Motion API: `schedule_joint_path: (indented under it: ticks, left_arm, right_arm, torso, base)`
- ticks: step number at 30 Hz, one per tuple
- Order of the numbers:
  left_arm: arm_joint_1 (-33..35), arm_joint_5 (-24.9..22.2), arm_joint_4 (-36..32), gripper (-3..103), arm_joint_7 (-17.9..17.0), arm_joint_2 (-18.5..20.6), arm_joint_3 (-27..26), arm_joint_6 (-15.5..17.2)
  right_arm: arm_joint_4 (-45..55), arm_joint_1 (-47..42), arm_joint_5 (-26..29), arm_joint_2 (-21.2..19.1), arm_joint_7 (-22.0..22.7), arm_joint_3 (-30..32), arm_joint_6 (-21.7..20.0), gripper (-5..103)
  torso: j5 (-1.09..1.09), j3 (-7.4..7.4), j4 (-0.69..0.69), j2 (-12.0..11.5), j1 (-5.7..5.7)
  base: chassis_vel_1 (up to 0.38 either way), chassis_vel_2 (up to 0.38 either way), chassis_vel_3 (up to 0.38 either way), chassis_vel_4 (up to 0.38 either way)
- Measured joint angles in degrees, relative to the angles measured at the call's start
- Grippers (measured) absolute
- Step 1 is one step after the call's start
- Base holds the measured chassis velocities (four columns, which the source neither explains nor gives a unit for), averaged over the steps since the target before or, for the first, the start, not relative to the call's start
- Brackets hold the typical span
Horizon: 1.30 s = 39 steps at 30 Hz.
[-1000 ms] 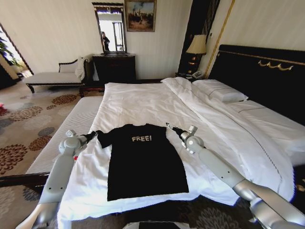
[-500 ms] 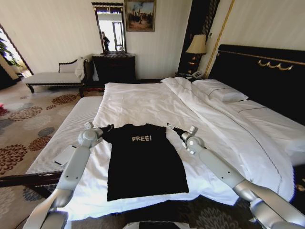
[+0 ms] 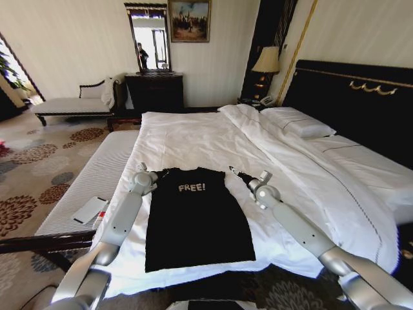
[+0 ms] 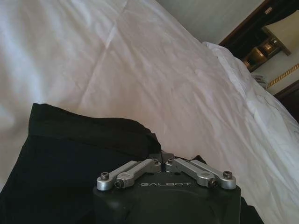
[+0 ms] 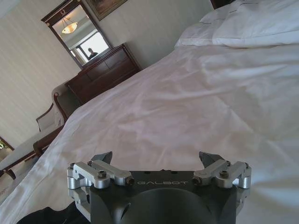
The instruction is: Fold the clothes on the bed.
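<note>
The black T-shirt [image 3: 193, 219] with white "FREE!" lettering lies flat near the front edge of the bed [image 3: 193, 139]. My left gripper [image 3: 157, 175] sits at the shirt's left shoulder, and the left sleeve is drawn in against the body. In the left wrist view this gripper [image 4: 161, 157] is shut on a fold of the black fabric [image 4: 70, 154]. My right gripper [image 3: 233, 170] hovers just beyond the shirt's right sleeve. In the right wrist view the right gripper [image 5: 156, 158] stands wide open over the white sheet, with a corner of the shirt [image 5: 46, 215] beside it.
A striped white bench [image 3: 84, 184] runs along the bed's left side with a flat white item [image 3: 89, 210] on it. Pillows [image 3: 298, 123] and the dark headboard [image 3: 361, 103] lie to the right. A chaise [image 3: 71, 103] and dark dresser [image 3: 155, 90] stand at the far wall.
My left gripper has moved right from beyond the bed's edge to the shirt's shoulder, bringing the left sleeve in with it. The right gripper has shifted only slightly.
</note>
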Motion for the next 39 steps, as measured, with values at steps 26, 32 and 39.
schedule_joint_path:
  ticks: [26,32,39]
  left_arm:
    - [5.5,-2.7,-4.3,78,-1.8,7.8,-8.0,2.0]
    - [8.2,-3.9,-5.0,98,-1.9,7.3,-9.0,3.0]
    - [8.9,-3.9,-5.5,98,-1.8,6.7,-9.2,3.0]
  right_arm:
    - [1.4,-1.6,-0.8,-0.2,0.3,0.9,0.0,100]
    - [1.4,-1.7,-0.9,-0.2,0.4,0.6,0.0,100]
    - [1.6,-1.9,-1.1,-0.2,0.5,0.6,0.0,100]
  torso:
    - [-0.03,0.0,0.04,0.0,-0.01]
    - [-0.02,0.0,0.0,0.0,-0.01]
    - [-0.01,0.0,0.01,0.0,-0.01]
  base:
    - [0.0,0.0,0.0,0.0]
    - [0.0,0.0,0.0,0.0]
    - [0.0,0.0,0.0,0.0]
